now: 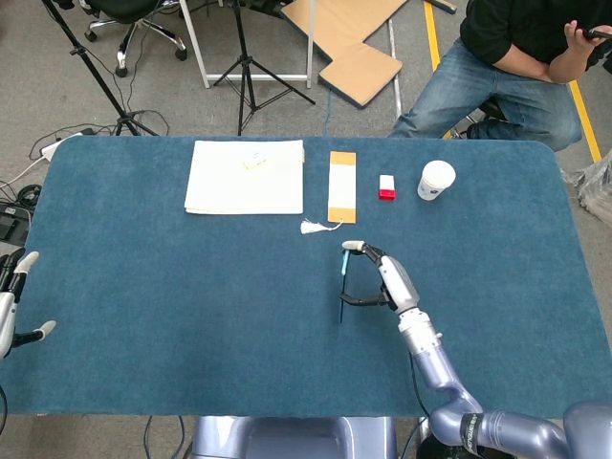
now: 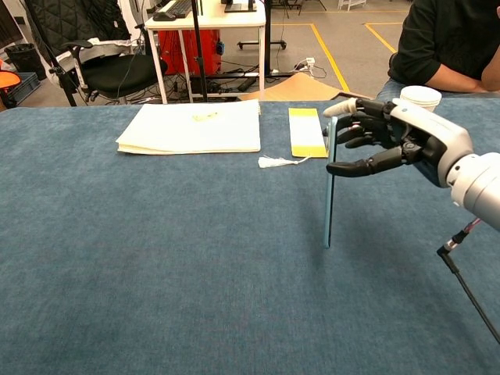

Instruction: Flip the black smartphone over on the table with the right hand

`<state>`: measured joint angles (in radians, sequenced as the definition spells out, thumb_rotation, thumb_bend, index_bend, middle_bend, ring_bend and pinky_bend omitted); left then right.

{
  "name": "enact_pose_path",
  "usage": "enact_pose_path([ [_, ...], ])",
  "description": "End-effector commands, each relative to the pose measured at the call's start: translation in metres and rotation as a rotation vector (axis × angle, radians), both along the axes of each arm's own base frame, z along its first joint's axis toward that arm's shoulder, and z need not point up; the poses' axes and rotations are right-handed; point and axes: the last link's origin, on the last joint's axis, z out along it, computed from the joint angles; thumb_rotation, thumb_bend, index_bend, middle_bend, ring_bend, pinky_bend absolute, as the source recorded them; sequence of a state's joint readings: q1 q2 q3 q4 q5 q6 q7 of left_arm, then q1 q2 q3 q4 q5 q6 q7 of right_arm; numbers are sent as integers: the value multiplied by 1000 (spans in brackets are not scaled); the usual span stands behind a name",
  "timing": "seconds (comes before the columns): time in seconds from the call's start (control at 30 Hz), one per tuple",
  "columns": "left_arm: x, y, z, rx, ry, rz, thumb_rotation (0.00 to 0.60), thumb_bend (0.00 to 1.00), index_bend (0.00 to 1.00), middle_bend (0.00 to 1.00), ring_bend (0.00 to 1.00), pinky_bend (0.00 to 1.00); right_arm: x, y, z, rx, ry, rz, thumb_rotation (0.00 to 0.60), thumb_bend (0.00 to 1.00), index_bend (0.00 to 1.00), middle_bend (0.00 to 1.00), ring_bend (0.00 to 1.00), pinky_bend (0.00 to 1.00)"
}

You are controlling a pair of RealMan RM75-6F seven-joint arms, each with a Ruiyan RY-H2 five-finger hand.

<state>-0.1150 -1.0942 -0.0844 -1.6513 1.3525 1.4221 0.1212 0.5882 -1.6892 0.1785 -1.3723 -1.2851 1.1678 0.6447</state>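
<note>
The black smartphone (image 2: 329, 187) stands upright on its lower edge on the blue table (image 2: 156, 258), seen almost edge-on. In the head view the smartphone (image 1: 342, 287) shows as a thin dark line. My right hand (image 2: 394, 141) is to its right, a fingertip over the top edge and the thumb against its side, holding it upright. From above, the right hand (image 1: 387, 278) lies just right of the phone. My left hand (image 1: 11, 304) sits at the table's far left edge, fingers apart, holding nothing.
A white paper pad (image 1: 246, 177), a yellow strip (image 1: 341, 185) with a white tassel (image 1: 314, 227), a small red and white box (image 1: 386, 187) and a paper cup (image 1: 436, 179) line the far side. A person (image 1: 521, 57) sits beyond the far right edge.
</note>
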Motion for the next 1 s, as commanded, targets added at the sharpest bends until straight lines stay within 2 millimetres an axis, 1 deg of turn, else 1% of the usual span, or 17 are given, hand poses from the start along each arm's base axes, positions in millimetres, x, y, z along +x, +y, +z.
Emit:
enact_pose_path([
  [0.03,0,0,0,-1,1,0,600,0,0,0,0,0,-13,-2,-1,115,-213,-154,600,299,452,520,268,234],
  [0.23,0,-1,-3,-11,5,1,600,0,0,0,0,0,-32,2,-1,249,-401,-289,600,333,454,520,269,238],
  [0.43,3,-2,-6,-14,11,-7,600,0,0,0,0,0,-49,8,-5,343,-501,-364,600,363,449,510,265,236],
  [0.47,3,-2,-6,-14,11,-7,600,0,0,0,0,0,-51,8,-5,345,-502,-365,600,366,448,508,263,220],
  [0.5,4,-2,-6,-15,12,-9,600,0,0,0,0,0,-54,8,-5,346,-500,-366,600,378,444,499,254,174],
  [0.57,4,-2,-7,-15,13,-10,600,0,0,0,0,0,-63,8,-4,323,-466,-363,600,400,411,438,207,87],
  [0.6,4,-3,-7,-16,13,-10,600,0,0,0,0,0,-66,8,-4,314,-457,-362,600,407,367,367,154,57],
  [0.63,4,-3,-7,-17,14,-10,600,0,0,0,0,0,-69,8,-3,303,-444,-362,600,404,298,279,91,34],
  [0.67,4,-3,-8,-19,16,-10,600,0,0,0,0,0,-73,8,-2,296,-432,-361,600,397,244,219,56,21],
  [0.7,4,-3,-8,-21,18,-10,600,0,0,0,0,0,-75,8,-1,291,-417,-356,600,379,163,132,17,6],
  [0.73,4,-3,-8,-21,19,-10,600,0,0,0,0,0,-78,8,0,282,-396,-346,600,349,95,62,0,0],
  [0.8,4,-3,-8,-21,19,-12,600,0,0,0,0,0,-83,7,4,247,-348,-320,600,298,37,5,0,0],
  [0.83,5,-3,-8,-21,19,-14,600,0,0,0,0,0,-85,7,5,226,-332,-310,600,271,25,0,0,0],
  [0.93,5,-3,-8,-21,18,-18,600,0,0,0,0,0,-91,3,14,144,-260,-277,600,180,23,0,0,0],
  [0.97,5,-4,-8,-22,18,-19,600,0,0,0,0,0,-93,2,18,118,-226,-264,600,164,23,0,0,0],
  [1.0,5,-4,-8,-24,20,-19,600,0,0,0,0,0,-97,-3,26,57,-160,-240,600,157,25,0,0,0],
])
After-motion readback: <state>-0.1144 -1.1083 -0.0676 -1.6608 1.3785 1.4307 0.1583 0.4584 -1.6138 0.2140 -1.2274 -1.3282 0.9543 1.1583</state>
